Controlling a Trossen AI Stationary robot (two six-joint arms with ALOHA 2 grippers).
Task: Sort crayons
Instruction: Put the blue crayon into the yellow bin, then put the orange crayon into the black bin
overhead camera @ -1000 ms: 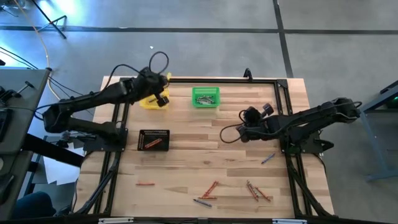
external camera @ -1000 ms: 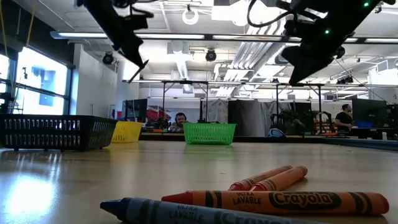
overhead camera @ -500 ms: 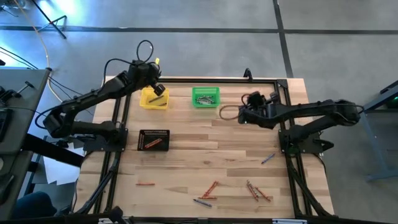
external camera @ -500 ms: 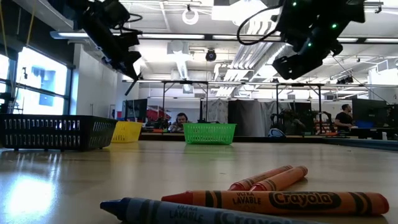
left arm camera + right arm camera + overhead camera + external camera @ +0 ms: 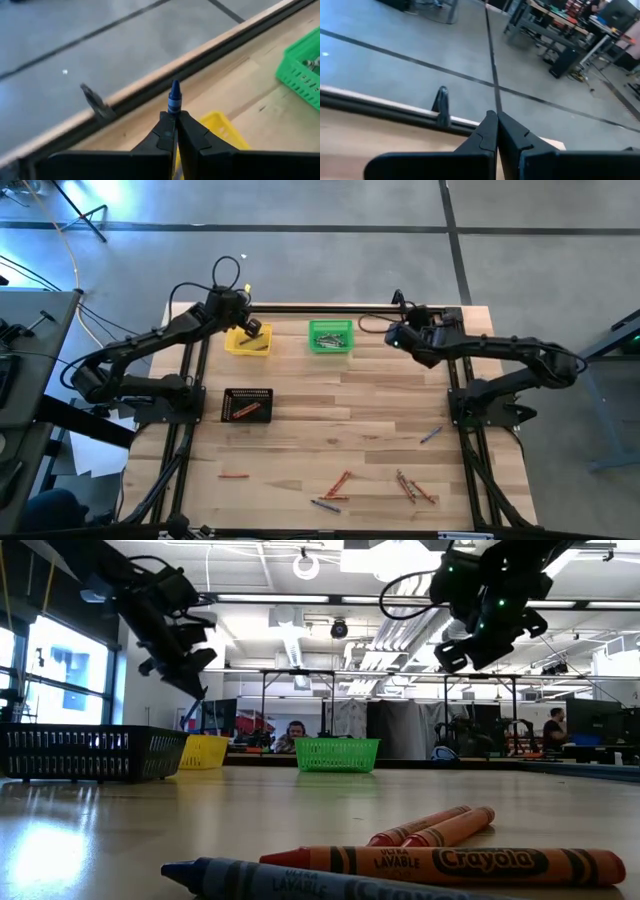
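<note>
Left claw [image 5: 175, 131] pinching blue crayon [image 5: 174, 96] above yellow bin [image 5: 247, 340], only tip visible, right claw [image 5: 496, 131] closed, empty

Both arms raised, left claw [image 5: 174, 131] and right claw [image 5: 497, 131] clamped.

Grey concrete floor [image 5: 320, 240] crossed by dark seam lines, surrounding a pale wood-plank table [image 5: 330, 440] with a black frame; bright window [image 5: 55, 670] at one side of the room. Open ceiling [image 5: 300, 580] with white ducts and strip lights; dark workbenches [image 5: 300, 690] beyond; seated person [image 5: 290, 735] in the distance.
</note>
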